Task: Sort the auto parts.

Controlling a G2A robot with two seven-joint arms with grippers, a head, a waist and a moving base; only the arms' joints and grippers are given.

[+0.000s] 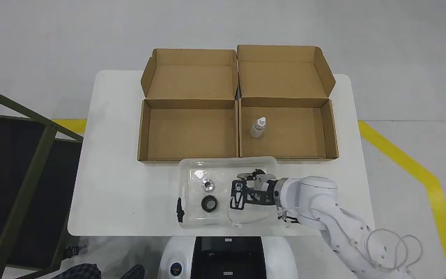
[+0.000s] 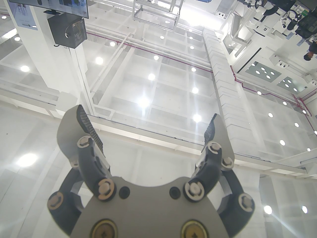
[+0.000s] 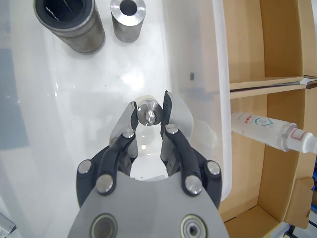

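Metal fitting (image 3: 147,117), pinched inside right gripper (image 3: 149,112)

white table (image 1: 111,174) with 2 cardboard boxes (image 1: 188,132), 1 clear bin (image 1: 182,190)

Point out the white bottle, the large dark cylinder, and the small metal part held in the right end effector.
white bottle (image 3: 260,130), right wrist view, middle of its body.
large dark cylinder (image 3: 81,35), right wrist view, its outer side wall.
small metal part (image 3: 148,115), right wrist view, its round end face.
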